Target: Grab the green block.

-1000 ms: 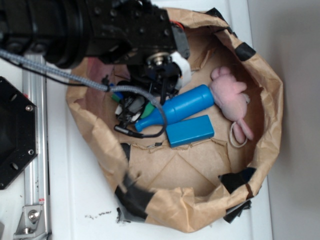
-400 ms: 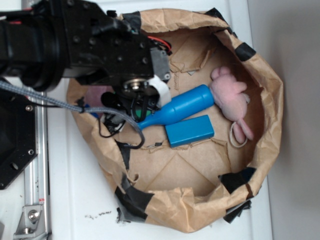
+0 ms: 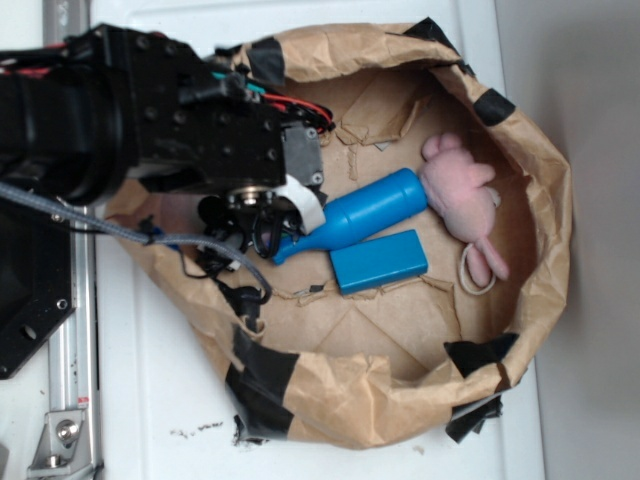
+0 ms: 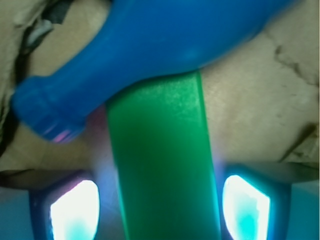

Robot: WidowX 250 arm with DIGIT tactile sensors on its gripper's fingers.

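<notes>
In the wrist view the green block [image 4: 160,165] runs lengthwise between my fingertips [image 4: 75,207], with a gap on each side of it. Its far end is tucked under the neck of the blue bottle-shaped toy [image 4: 150,55]. My gripper [image 4: 160,210] is open and straddles the block. In the exterior view the gripper [image 3: 262,235] is low inside the paper bag [image 3: 520,170], by the neck of the bottle toy [image 3: 360,212]; the arm hides the green block there.
A blue rectangular block [image 3: 380,262] lies just below the bottle. A pink plush toy [image 3: 462,195] rests at the bag's right side with a small ring [image 3: 475,282] below it. The bag's crumpled walls stand close around the arm.
The arm has shifted left and slightly down inside the bag. A strip of the green block showed beside the bottle neck one second ago; the gripper now covers it.
</notes>
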